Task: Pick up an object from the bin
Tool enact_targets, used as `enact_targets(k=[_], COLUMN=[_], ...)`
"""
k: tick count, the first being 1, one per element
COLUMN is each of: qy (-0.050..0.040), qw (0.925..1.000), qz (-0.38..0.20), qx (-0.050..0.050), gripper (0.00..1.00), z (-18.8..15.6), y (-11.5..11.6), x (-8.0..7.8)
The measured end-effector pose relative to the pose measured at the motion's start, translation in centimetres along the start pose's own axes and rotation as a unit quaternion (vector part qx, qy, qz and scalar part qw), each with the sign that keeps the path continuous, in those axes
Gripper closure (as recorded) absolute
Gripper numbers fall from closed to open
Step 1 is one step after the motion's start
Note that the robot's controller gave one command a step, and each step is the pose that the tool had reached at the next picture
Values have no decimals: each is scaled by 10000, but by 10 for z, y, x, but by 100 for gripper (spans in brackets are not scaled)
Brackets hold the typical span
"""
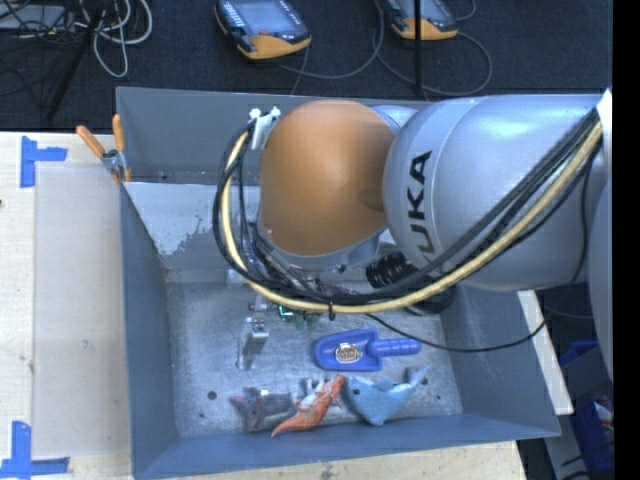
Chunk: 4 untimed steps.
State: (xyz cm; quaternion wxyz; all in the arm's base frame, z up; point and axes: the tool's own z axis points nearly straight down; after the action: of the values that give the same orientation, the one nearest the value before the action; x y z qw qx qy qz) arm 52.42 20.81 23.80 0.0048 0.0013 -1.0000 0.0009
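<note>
We look down into a grey metal bin (148, 298) with sloping walls and a scuffed, speckled floor. Beyond its far edge a dark floor carries loose cables (118, 23) and two handheld controllers (262, 23) trimmed in orange. The silver arm (490, 188), capped with an orange cover (320, 178), hangs over the bin's middle. Its jaws hang below the cover above bare floor; we cannot tell whether they are released or clenched.

We count four things. One blue handled tool (352, 351) lies nearest the jaws, toward the arm's side. Along the near edge lie one grey toy (256, 409), one orange lizard (312, 409) and one pale blue whale (384, 399).
</note>
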Motion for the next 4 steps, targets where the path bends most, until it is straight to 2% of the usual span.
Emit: enact_targets(k=[1, 2, 3, 4], qy=[-39, -57, -29, -39], qw=[10000, 9990, 10000, 9980], qz=[17, -445, -41, 636], qx=[-8, -6, -3, -11], gripper=[0, 0, 0, 0], z=[-4, 32, 57, 94], y=[-1, -5, -10, -44], x=[-2, 16, 33, 39])
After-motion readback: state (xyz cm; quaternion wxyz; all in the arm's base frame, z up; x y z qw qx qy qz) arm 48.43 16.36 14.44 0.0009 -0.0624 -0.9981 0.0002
